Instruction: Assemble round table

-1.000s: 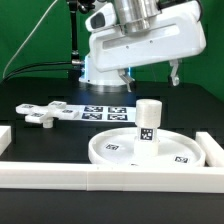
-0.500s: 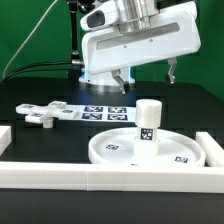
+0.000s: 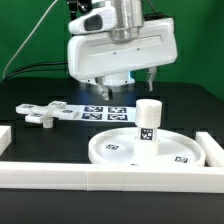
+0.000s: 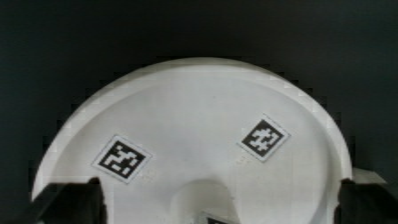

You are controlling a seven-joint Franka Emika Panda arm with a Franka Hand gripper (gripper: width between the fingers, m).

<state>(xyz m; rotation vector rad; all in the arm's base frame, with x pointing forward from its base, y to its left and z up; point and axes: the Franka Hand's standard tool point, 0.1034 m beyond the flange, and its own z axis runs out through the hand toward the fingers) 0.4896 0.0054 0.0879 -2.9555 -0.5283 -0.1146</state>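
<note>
Standing upright inside rimmed disc (image 3: 112, 152), short post (image 3: 148, 121), cross piece (image 3: 38, 113) apart

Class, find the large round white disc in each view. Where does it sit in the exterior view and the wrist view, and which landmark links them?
Exterior view: the disc lies low in the picture, towards the exterior view's right, with the post standing on it.
Wrist view: the disc fills most of the picture.
Shared landmark: the square tags on the disc's face.
</note>
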